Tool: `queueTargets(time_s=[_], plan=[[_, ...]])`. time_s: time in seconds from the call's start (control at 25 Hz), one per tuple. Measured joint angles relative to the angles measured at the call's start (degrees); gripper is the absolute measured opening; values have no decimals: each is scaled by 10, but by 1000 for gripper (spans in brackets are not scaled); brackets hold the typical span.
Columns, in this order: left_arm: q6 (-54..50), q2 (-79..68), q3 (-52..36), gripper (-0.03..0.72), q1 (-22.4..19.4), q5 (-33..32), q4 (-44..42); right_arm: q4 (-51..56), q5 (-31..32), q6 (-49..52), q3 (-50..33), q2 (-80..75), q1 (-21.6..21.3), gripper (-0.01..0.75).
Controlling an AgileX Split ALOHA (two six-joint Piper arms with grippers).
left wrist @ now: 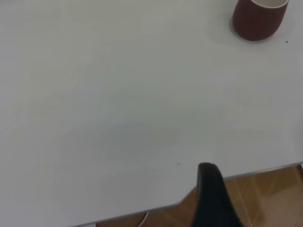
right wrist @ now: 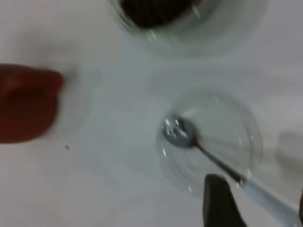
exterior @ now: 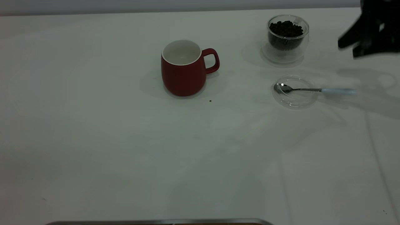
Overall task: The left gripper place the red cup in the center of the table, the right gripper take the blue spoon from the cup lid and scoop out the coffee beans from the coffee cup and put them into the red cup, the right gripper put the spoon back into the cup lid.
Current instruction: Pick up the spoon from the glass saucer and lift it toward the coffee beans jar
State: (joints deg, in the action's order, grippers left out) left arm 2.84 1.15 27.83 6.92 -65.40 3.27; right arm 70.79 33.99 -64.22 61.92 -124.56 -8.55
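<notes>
The red cup (exterior: 182, 75) stands upright and empty near the middle of the table (exterior: 93, 125), handle to the right; it also shows in the left wrist view (left wrist: 255, 23) and the right wrist view (right wrist: 26, 104). The coffee cup (exterior: 287, 50) with coffee beans (exterior: 286, 29) stands at the back right. In front of it lies the cup lid (exterior: 293, 101) with the blue spoon (exterior: 312, 90), bowl in the lid, handle pointing right. My right gripper (exterior: 348, 50) hovers open above the spoon's handle (right wrist: 265, 198). My left gripper (left wrist: 255, 189) is open and empty at the table's edge.
A tiny dark speck (exterior: 210, 101) lies just in front of the red cup. A metal rim (exterior: 156, 222) runs along the front edge. Wooden floor (left wrist: 270, 198) shows beyond the table's edge in the left wrist view.
</notes>
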Motion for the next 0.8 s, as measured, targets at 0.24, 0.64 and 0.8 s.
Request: queueTargets(time_s=[0.24,0.64,0.8], plan=[[0,0,0,516,0,0,0,144,-1,-131,-45,-36,-14,438],[-1,0,0,516,0,0,0,184,-7,-191,-106,-31,-52,438],[0,0,0,516,0,0,0,209,-22,-215,-106,-39,-77,438]])
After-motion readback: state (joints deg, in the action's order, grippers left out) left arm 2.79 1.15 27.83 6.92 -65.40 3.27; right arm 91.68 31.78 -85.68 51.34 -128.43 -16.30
